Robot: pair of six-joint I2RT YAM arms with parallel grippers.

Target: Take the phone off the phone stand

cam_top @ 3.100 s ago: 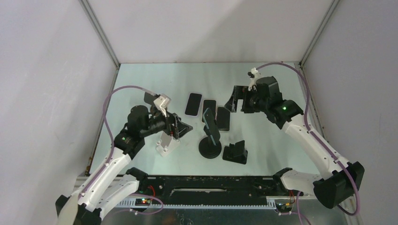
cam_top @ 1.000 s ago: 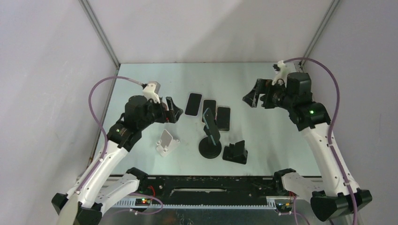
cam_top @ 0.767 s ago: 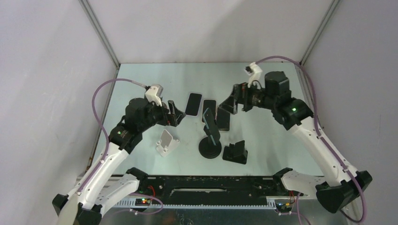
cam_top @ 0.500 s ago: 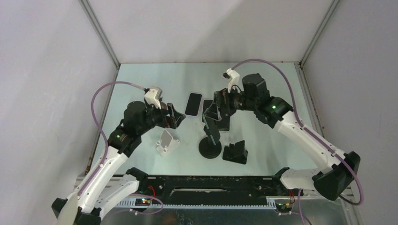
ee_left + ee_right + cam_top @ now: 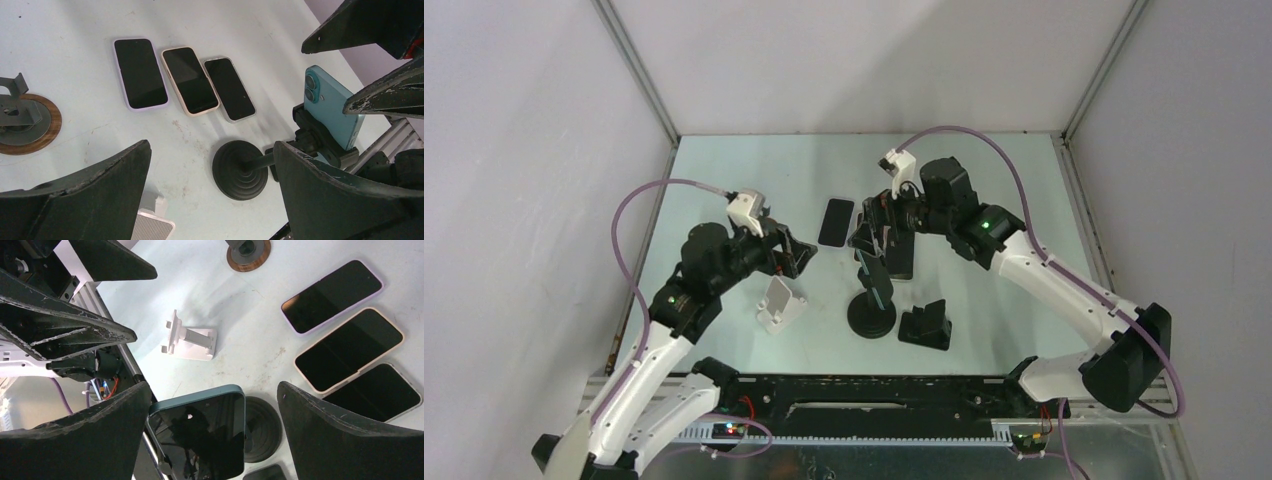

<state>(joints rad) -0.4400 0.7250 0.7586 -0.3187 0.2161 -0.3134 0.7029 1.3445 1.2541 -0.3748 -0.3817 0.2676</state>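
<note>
From above, the right fingers (image 5: 865,236) hang spread apart just over the top of the teal rectangular phone (image 5: 874,275). The phone stands tilted in the black round-based phone stand (image 5: 871,318) near the middle of the pale bench (image 5: 724,170). The left fingers (image 5: 796,254) are also parted and hold nothing, off to the phone's left above a white plastic stand (image 5: 779,304).

In the left wrist view, the left fingers (image 5: 90,200) gape wide with the phone stand's round base between them. The phone (image 5: 330,112), lenses showing, sits beyond one fingertip. Three dark-screened flat phones (image 5: 189,80) lie in a row.

In the right wrist view, the right fingers (image 5: 350,435) are wide apart and grip nothing. The phone's glossy screen (image 5: 200,435) lies between them, one corner close beside a finger; whether they touch is unclear.
</note>
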